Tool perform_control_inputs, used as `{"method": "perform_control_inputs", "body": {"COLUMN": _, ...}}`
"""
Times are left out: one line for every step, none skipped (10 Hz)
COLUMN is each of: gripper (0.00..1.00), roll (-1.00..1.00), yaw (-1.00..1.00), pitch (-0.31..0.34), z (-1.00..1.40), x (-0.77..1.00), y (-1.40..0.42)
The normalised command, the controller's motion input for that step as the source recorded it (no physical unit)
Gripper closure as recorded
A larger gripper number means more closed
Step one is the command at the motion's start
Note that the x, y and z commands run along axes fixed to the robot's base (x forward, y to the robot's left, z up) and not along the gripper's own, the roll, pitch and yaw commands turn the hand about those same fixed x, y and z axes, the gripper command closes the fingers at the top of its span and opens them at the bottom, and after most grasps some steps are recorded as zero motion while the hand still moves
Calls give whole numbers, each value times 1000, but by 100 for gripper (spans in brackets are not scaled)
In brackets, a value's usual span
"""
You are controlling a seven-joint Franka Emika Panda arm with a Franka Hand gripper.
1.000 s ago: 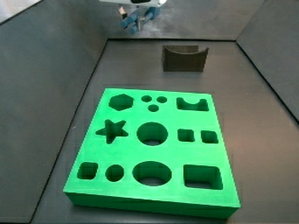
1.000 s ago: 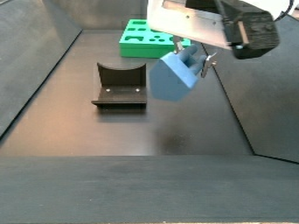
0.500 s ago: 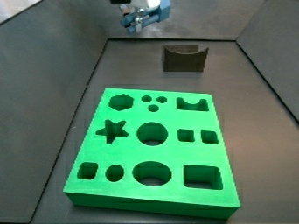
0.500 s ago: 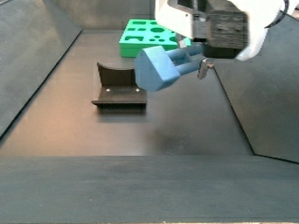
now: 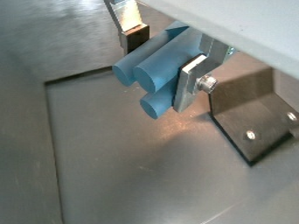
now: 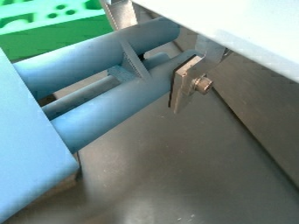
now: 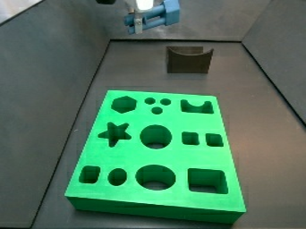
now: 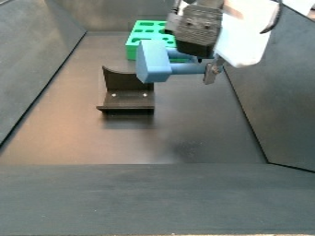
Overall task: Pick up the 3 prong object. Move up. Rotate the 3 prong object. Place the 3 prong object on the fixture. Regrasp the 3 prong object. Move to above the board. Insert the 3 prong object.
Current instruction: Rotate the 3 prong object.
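The gripper [image 8: 207,57] hangs in the air above the dark floor, well clear of it, with its two flat silver fingers closed tight on the 3 prong object [image 8: 163,63]. In a side view the blue-grey piece lies roughly level: its solid block end juts out to one side of the claw, on the side toward the fixture [image 8: 124,92], while the prongs run back between the fingers. The piece sits above and just beside the fixture, not touching it.

In a wrist view the gripper [image 5: 162,59] shows one silver finger [image 5: 191,77] with a screw pressed against the side of the 3 prong object [image 5: 152,65], and the other finger's dark pad on the opposite side. The rounded tips of the prongs poke out past the fingers. The fixture [image 5: 260,118] lies on the floor below and to the side, with two small fasteners on its base plate.

In another wrist view the 3 prong object [image 6: 100,83] fills much of the picture, its long prongs passing between the fingers [image 6: 186,80] and its block end very close to the lens. A corner of the green board [image 6: 47,17] shows behind it.

In a side view from the board's end, the board [image 7: 156,148] lies flat in the foreground, the fixture [image 7: 188,59] stands beyond it, and the gripper [image 7: 149,16] with the 3 prong object [image 7: 162,12] is high at the back, near the picture's upper edge.
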Motion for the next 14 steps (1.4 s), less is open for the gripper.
{"method": "perform_control_inputs", "body": {"gripper": 100, "roll": 0, "yaw": -1000, "pitch": -4, "z": -4, "x": 7, "y": 13}}
{"method": "perform_control_inputs", "body": {"gripper": 100, "roll": 0, "yaw": -1000, "pitch": -4, "z": -4, "x": 7, "y": 14}}
{"method": "perform_control_inputs", "body": {"gripper": 100, "roll": 0, "yaw": -1000, "pitch": -4, "z": -4, "x": 7, "y": 14}}
{"method": "perform_control_inputs", "body": {"gripper": 100, "roll": 0, "yaw": -1000, "pitch": -4, "z": -4, "x": 7, "y": 14}}
{"method": "perform_control_inputs", "body": {"gripper": 100, "roll": 0, "yaw": -1000, "pitch": -4, "z": -4, "x": 7, "y": 14}}
{"method": "perform_control_inputs", "body": {"gripper": 100, "roll": 0, "yaw": -1000, "pitch": -5, "z": -4, "x": 7, "y": 14}}
{"method": "perform_control_inputs", "body": {"gripper": 100, "roll": 0, "yaw": -1000, "pitch": -5, "z": -5, "x": 7, "y": 14}}
{"method": "perform_control_inputs", "body": {"gripper": 100, "roll": 0, "yaw": -1000, "pitch": -5, "z": -4, "x": 7, "y": 14}}
{"method": "perform_control_inputs", "body": {"gripper": 100, "roll": 0, "yaw": -1000, "pitch": -5, "z": -4, "x": 7, "y": 14}}
{"method": "perform_control_inputs", "body": {"gripper": 100, "roll": 0, "yaw": -1000, "pitch": -6, "z": -5, "x": 7, "y": 14}}
{"method": "perform_control_inputs", "body": {"gripper": 100, "roll": 1, "yaw": -1000, "pitch": -6, "z": -5, "x": 7, "y": 15}}
{"method": "perform_control_inputs", "body": {"gripper": 100, "roll": 1, "yaw": -1000, "pitch": -6, "z": -5, "x": 7, "y": 15}}
{"method": "perform_control_inputs", "body": {"gripper": 100, "roll": 1, "yaw": -1000, "pitch": -7, "z": -5, "x": 7, "y": 15}}
{"method": "perform_control_inputs", "body": {"gripper": 100, "roll": 1, "yaw": -1000, "pitch": -7, "z": -5, "x": 7, "y": 15}}
